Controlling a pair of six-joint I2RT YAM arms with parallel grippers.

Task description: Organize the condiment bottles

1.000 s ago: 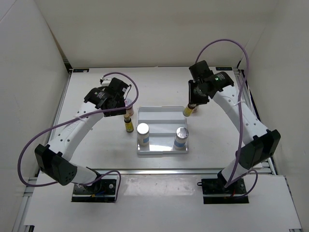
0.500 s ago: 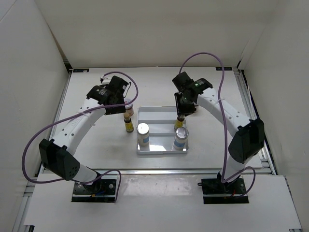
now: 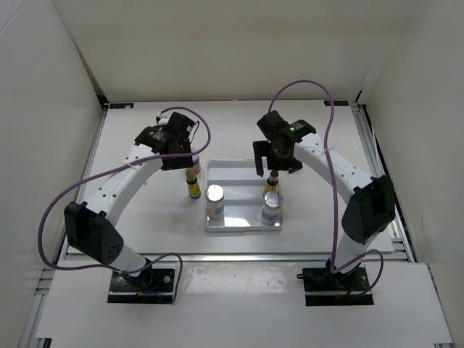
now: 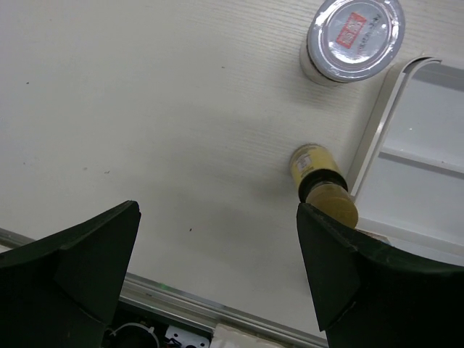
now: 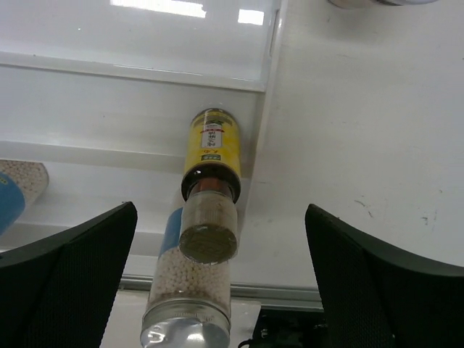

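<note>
2 bottles stand on the front step of the white tray (image 3: 239, 168): the left white bottle (image 3: 214, 196) and the right white bottle (image 3: 271, 206), both silver-capped. I have the right gripper (image 5: 221, 210) directly above the tray dropper (image 5: 212, 148), which stands upright on a step just behind the right white bottle. The fingers are spread wide on either side of it and touch nothing. My left gripper (image 4: 217, 214) is also spread wide and empty, hovering over the table (image 4: 145, 109). Below it the table dropper (image 4: 319, 177) stands upright just beside the tray's left edge. 1 squat jar (image 4: 353, 35) with a shiny round lid sits near it, farther back on the table.
</note>
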